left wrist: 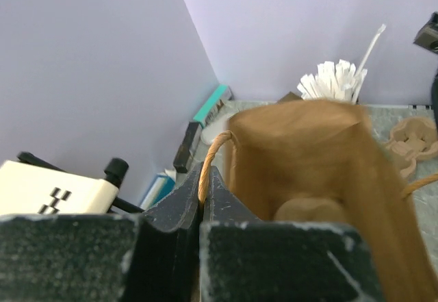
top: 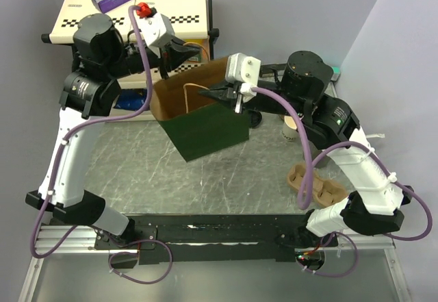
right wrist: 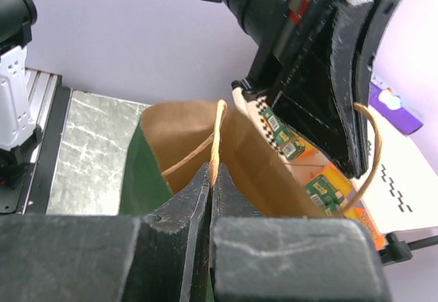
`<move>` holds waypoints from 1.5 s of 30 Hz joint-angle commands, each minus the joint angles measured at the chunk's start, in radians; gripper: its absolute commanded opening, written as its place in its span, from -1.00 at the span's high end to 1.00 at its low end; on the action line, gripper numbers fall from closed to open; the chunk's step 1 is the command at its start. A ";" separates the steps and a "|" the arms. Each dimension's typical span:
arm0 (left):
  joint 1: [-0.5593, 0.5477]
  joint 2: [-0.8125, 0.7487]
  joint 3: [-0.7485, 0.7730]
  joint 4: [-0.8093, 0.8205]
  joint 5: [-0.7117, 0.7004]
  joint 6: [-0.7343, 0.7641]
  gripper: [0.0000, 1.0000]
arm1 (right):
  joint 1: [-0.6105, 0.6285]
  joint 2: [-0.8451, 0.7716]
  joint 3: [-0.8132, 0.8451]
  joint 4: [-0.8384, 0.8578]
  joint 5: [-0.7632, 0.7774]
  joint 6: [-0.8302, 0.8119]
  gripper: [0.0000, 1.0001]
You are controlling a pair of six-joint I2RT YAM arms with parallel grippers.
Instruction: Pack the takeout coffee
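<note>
My left hand (left wrist: pixel 203 203) is squeezed shut on one string handle (left wrist: pixel 207 158) of a paper bag (top: pixel 209 134). The string runs up between my two black fingers. My right hand (right wrist: pixel 211 179) is squeezed shut on the other string handle (right wrist: pixel 218 131), on the other side of the bag. The bag is between my two hands, over the gray tabletop (top: pixel 150 172), and its mouth is open. It is dark green on the outside and plain brown on the inside.

I cannot find a white coffee cup for sure in any view. Low down inside the bag there is a round tan shape (left wrist: pixel 308 209). It is blurry and partly hidden by the bag's wall, so I cannot tell if it is a cup.

A brown cup tray (top: pixel 321 187) lies on the tabletop, off to the right of the bag and near my right arm. From the top I see no white cup in its round holes. In my left wrist view, a bunch of white sticks (left wrist: pixel 332 79) pokes up behind the top edge of the bag.
</note>
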 commanded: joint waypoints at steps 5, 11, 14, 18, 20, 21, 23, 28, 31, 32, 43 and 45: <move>0.003 -0.019 -0.084 0.024 -0.004 0.020 0.99 | -0.002 -0.027 -0.061 0.030 -0.005 0.008 1.00; 0.003 -0.048 -0.155 0.032 0.006 0.017 0.99 | -0.002 -0.051 -0.132 0.027 -0.018 0.027 1.00; 0.003 -0.059 -0.182 0.029 0.000 0.026 0.99 | -0.002 -0.050 -0.144 0.025 -0.018 0.030 1.00; 0.003 -0.076 -0.224 0.036 -0.024 0.034 0.95 | -0.003 -0.045 -0.161 0.024 -0.007 0.033 0.90; 0.003 -0.081 -0.245 0.030 -0.043 0.043 0.07 | -0.002 -0.048 -0.167 -0.010 -0.001 0.027 0.09; 0.003 -0.084 -0.253 0.022 -0.055 0.042 -0.36 | -0.002 -0.062 -0.167 -0.028 0.002 0.016 -0.27; 0.003 -0.102 -0.280 0.022 -0.101 0.029 -0.95 | 0.000 -0.085 -0.175 -0.105 0.022 -0.039 -1.00; 0.003 -0.146 -0.305 0.032 -0.109 0.014 -0.99 | 0.001 -0.140 -0.123 -0.202 0.094 -0.052 -1.00; 0.003 -0.157 -0.326 0.027 -0.142 -0.043 -0.99 | -0.002 -0.177 -0.170 -0.181 0.148 -0.049 -1.00; 0.003 -0.163 -0.340 0.024 -0.170 -0.050 -0.99 | -0.008 -0.195 -0.192 -0.171 0.187 -0.056 -1.00; 0.003 -0.229 -0.639 0.085 -0.232 -0.087 -0.99 | -0.295 -0.217 -0.445 -0.087 0.127 -0.078 -0.79; 0.003 -0.176 -0.629 0.090 -0.192 -0.089 -0.98 | -0.313 -0.214 -0.495 -0.084 0.087 -0.113 -0.76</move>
